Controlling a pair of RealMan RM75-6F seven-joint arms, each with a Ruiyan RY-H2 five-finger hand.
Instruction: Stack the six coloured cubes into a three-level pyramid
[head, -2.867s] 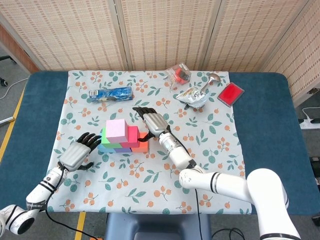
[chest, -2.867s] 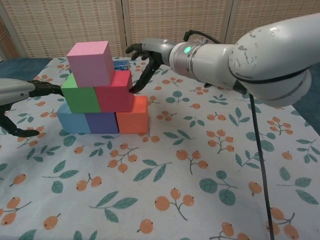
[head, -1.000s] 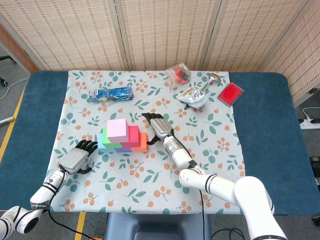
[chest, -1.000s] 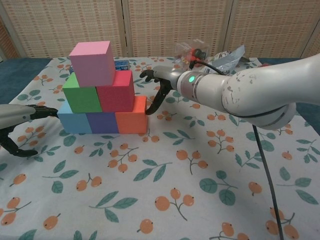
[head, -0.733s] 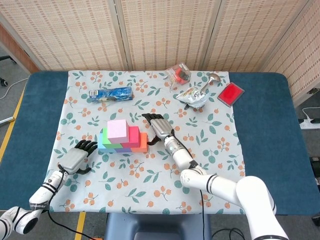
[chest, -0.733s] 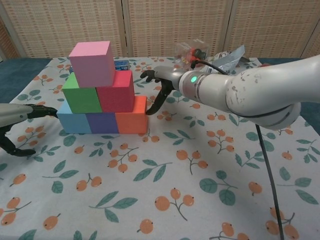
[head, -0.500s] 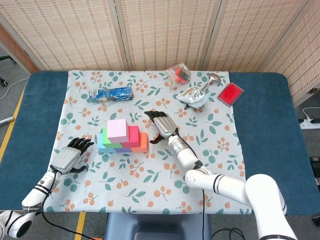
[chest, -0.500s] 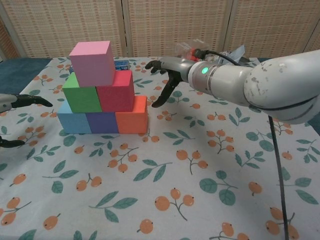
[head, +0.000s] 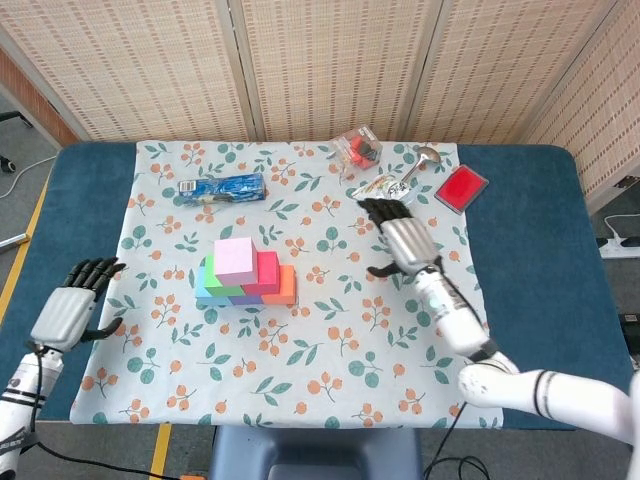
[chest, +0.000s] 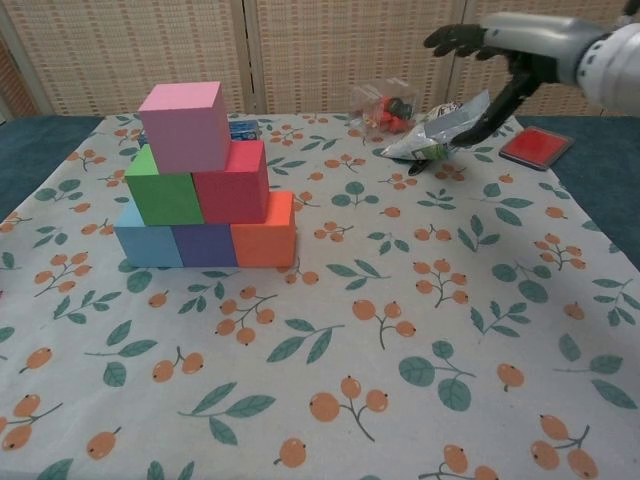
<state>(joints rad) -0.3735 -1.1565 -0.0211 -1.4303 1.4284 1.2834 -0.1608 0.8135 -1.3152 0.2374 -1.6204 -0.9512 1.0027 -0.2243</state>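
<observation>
Pyramid of cubes (head: 245, 271) stands between my hands — left hand (head: 68, 312) and right hand (head: 402, 243) both well apart from it, fingers spread, holding nothing.

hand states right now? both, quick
Left hand: open, holding nothing, off to the side of the cubes.
Right hand: open, fingers spread, holding nothing, raised clear of the pyramid.
</observation>
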